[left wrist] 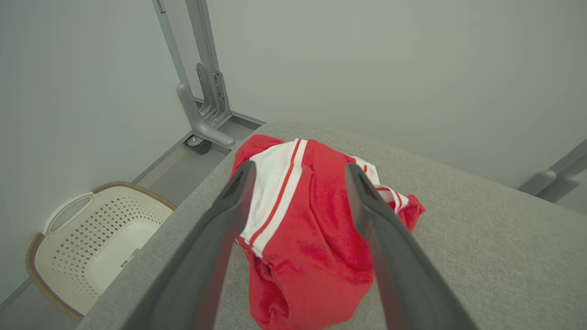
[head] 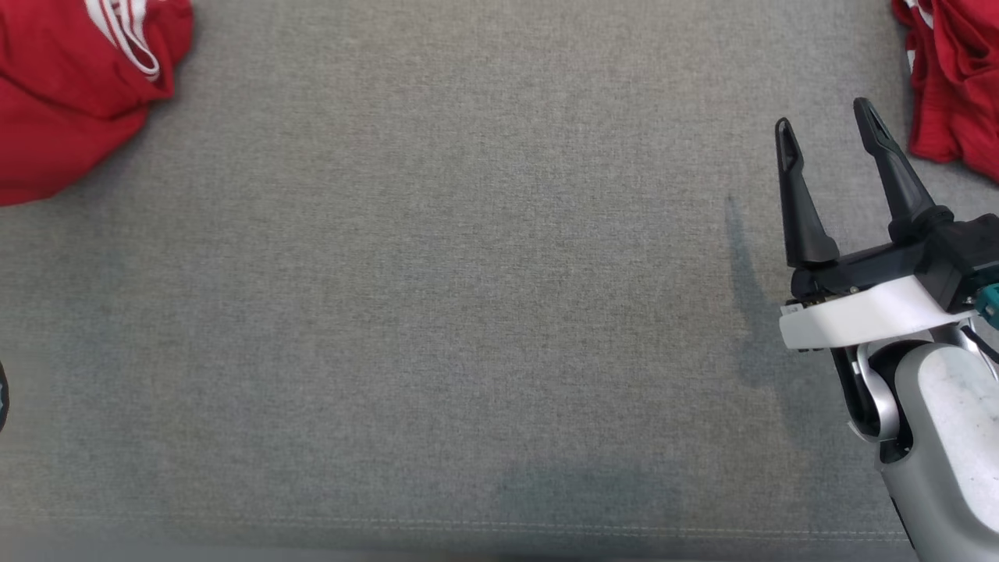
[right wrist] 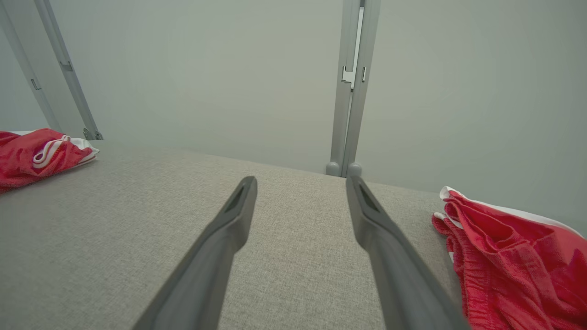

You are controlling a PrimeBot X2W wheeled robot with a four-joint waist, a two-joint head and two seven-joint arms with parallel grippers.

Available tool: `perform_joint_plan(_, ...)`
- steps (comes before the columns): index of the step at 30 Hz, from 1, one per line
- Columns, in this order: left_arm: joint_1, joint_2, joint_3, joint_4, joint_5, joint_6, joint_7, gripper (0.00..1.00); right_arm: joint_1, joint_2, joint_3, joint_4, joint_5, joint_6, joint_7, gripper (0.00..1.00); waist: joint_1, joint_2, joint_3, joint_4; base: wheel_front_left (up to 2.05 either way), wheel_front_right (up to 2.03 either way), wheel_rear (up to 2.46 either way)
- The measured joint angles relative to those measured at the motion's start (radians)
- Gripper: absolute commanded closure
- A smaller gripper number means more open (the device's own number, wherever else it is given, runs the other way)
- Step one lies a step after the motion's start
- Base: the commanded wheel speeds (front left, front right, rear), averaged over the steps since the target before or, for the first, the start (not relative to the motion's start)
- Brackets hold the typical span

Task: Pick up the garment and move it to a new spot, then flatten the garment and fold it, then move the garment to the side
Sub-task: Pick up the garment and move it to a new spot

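Red garment lies on the bench; our left end effector and right end effector stand apart.

Grey fabric table seen spread wide, stitched seam run along near edge. Cream perforated basket, brown-rimmed, set on floor beside table. Grey metal posts stood against pale wall, castor spotted at foot. Further post seen behind far edge.

Table ctr free; L garment, R garment crowd far corners.
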Motion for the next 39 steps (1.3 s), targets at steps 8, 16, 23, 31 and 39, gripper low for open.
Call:
perform_joint_plan(8,-0.023,-0.005,-0.003,0.119,0.028,0.001,0.021,0.0,-0.01,-0.03,-0.025,-0.006,-0.002,0.0,0.004,0.0,0.0,0.0,0.099,-0.04,0.0,0.0,0.0)
perform_joint_plan(16,-0.042,-0.017,0.009,0.185,0.072,0.001,0.011,0.0,-0.027,-0.032,-0.018,-0.005,-0.009,0.008,0.004,0.0,0.0001,0.0,0.14,-0.042,0.0,0.0,0.0)
perform_joint_plan(23,-0.081,-0.03,0.004,0.216,0.087,0.002,-0.016,1.0,-0.039,-0.032,-0.015,0.005,-0.009,0.01,0.004,0.0,0.0,0.0,0.138,-0.033,0.0,0.0,0.0)
perform_joint_plan(31,-0.108,-0.045,-0.02,0.243,0.107,0.004,-0.088,1.0,-0.044,-0.026,-0.012,0.042,-0.008,0.01,-0.008,0.0,0.0,0.0,0.1,-0.031,0.0,0.0,0.0)
perform_joint_plan(39,-0.172,-0.057,-0.084,0.232,0.124,-0.054,-0.179,1.0,-0.044,-0.008,-0.007,0.079,0.002,0.018,-0.028,0.0,0.0,0.0,0.041,-0.031,0.0,0.0,0.0)
